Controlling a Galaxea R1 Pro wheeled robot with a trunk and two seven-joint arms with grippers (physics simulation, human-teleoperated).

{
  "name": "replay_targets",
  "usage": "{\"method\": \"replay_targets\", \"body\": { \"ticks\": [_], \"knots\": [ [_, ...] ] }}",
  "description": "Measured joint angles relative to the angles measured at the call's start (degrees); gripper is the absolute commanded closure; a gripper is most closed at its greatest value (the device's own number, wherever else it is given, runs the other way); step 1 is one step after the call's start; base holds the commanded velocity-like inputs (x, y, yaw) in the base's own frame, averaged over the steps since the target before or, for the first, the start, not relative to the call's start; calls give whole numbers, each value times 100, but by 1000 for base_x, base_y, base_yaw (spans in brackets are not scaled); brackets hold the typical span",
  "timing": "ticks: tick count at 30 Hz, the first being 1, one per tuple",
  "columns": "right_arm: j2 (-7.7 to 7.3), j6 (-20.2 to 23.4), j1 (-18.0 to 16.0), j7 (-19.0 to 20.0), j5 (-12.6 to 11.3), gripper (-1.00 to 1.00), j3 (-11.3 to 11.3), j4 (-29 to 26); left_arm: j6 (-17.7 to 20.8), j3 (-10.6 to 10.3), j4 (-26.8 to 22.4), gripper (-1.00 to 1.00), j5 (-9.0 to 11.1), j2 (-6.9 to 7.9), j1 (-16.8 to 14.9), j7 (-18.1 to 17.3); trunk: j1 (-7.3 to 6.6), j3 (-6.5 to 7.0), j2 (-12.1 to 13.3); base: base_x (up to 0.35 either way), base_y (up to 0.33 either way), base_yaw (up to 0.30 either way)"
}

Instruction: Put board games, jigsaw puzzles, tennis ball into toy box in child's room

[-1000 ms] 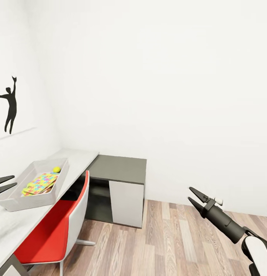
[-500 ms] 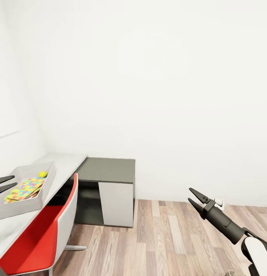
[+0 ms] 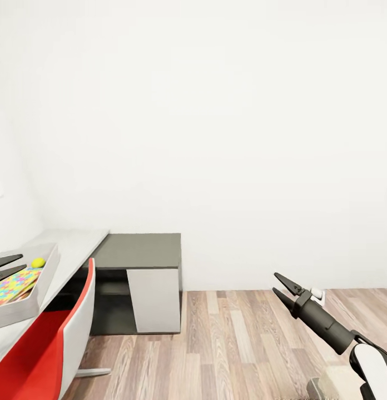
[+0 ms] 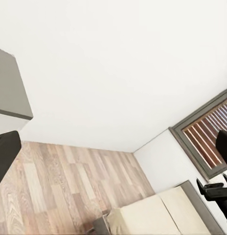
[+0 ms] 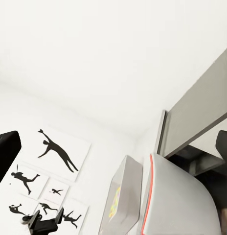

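Toy box at the frame's edge, both hands empty.

I see the toy box [image 3: 40, 278] on the worktop [image 3: 77, 244], holding jigsaw puzzles [image 3: 13, 284] and tennis ball [image 3: 38, 262]. Left hand [image 3: 5, 266] and right hand [image 3: 282, 284] open. Swinging wide, I risk clipping the red chair [image 3: 65, 339] beside the box.

1. This is a child's bedroom in a home, with plain white walls and a wood-plank floor [image 3: 243, 344].
2. A pale desk [image 3: 77, 244] with a red chair [image 3: 43, 355] carries a grey bin [image 3: 40, 280] of bright toys.
3. A beige bed [image 4: 157, 215] lies near a dark-framed window [image 4: 206, 137].
4. Black sports silhouette prints [image 5: 57, 152] hang on one wall.
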Motion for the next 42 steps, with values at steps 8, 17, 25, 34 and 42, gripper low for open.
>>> {"method": "replay_targets", "body": {
  "ticks": [8, 17, 25, 34, 42],
  "knots": [
    [5, -6, 0, -21, 6, -100, 11, -4, -7, -2, 0, -100, 0, -161, 0, 0, 0, 56, 0, 0, 0, -210],
    [71, -6, -6, -59, 708, -100, 60, -17, 18, -203, -344, -100, -36, -823, 3, -3, 0, 99, 1, 0, 0, -119],
    [103, -8, -18, -45, 1162, -100, 63, -21, 46, -1245, -566, -100, -56, -1626, 4, -5, 0, 101, 1, 0, 0, -6],
    [101, -27, -92, -166, 1222, -100, 69, -21, 97, -1394, -549, -100, -106, -2756, 2, 2939, 0, 101, 1, 0, 0, 0],
    [131, -523, -136, -874, 1863, -100, 214, 242, -351, -1418, -22, -100, -140, -3641, 243, 5606, 1, 100, 2, 0, 0, 0]
  ]
}}
